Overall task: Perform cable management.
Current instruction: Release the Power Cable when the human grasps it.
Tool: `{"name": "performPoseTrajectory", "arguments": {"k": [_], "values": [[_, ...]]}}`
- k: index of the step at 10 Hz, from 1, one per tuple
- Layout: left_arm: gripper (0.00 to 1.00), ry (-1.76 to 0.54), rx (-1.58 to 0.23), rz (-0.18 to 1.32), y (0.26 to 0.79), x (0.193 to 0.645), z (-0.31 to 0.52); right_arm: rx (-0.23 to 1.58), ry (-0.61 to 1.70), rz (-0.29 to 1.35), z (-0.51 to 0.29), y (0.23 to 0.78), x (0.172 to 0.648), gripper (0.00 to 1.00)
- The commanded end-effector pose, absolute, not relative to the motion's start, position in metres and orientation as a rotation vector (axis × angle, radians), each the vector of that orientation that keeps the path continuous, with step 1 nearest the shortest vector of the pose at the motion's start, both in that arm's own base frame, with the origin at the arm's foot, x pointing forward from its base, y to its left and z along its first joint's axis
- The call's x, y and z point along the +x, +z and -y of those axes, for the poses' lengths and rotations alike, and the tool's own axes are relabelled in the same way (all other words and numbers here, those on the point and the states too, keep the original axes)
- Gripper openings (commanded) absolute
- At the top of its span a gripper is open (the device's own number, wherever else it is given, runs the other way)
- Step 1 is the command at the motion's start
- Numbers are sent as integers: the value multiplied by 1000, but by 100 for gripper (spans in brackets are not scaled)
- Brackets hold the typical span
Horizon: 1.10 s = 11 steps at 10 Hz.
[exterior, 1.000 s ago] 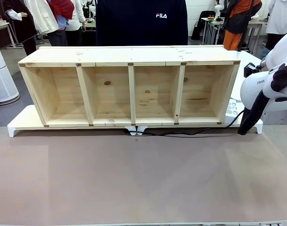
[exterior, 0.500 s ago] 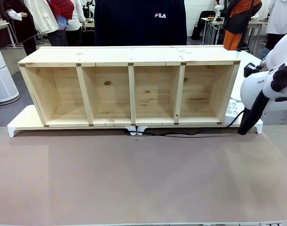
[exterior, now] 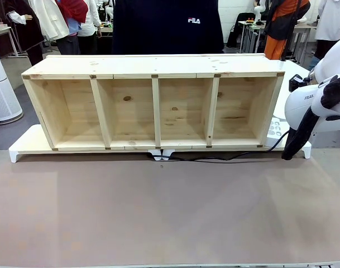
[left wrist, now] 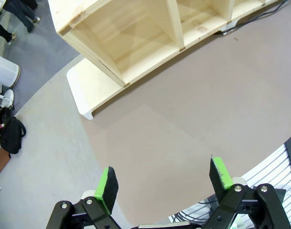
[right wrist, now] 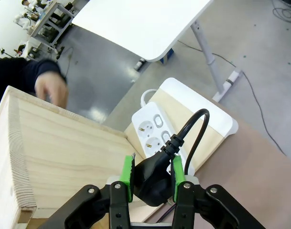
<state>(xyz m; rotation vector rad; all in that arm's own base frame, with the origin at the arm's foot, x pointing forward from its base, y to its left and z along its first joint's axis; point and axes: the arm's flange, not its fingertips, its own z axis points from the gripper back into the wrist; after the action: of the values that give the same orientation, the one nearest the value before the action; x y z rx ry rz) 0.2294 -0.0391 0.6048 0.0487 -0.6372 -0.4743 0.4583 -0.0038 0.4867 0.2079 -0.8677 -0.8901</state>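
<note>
Right gripper (right wrist: 152, 174): pinched the black round plug (right wrist: 150, 180) of the cable (exterior: 214, 158) between its green pads (right wrist: 128, 177), the plug's cord curling up out of the jaws.
Left gripper (left wrist: 165, 182): stood spread wide and held nothing, its green pads (left wrist: 106, 186) well apart over the bare brown table (left wrist: 183, 124).
Cable: in the front view its thin black length lay on the table just in front of the shelf's lower edge, running from the low stand's white feet (exterior: 161, 153) near the middle towards the right end, where it rose beside the shelf's right wall.
Power strip (right wrist: 157, 131): white, with round sockets, lay on the pale board just beyond the held plug, apart from it.
Right arm (exterior: 312, 106): white with a black hose, sat at the right end of the shelf in the front view.
Shelf (exterior: 153, 106): pale wood, four open compartments facing the robot, resting on a low white stand (exterior: 24, 146); its top and right end showed close by in the right wrist view.
Person (exterior: 167, 25): stood in a dark top behind the shelf at the far side; a blurred hand (right wrist: 50, 88) hung over the shelf's far edge in the right wrist view.
</note>
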Motion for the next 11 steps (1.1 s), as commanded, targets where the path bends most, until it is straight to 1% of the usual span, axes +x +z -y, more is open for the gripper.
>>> {"name": "performPoseTrajectory", "arguments": {"k": [1,11], "values": [[100,-474,43,648,606,231,40,206,-895,865,5,488,459,39],[100,-474,43,648,606,231,40,206,-895,865,5,488,459,39]]}}
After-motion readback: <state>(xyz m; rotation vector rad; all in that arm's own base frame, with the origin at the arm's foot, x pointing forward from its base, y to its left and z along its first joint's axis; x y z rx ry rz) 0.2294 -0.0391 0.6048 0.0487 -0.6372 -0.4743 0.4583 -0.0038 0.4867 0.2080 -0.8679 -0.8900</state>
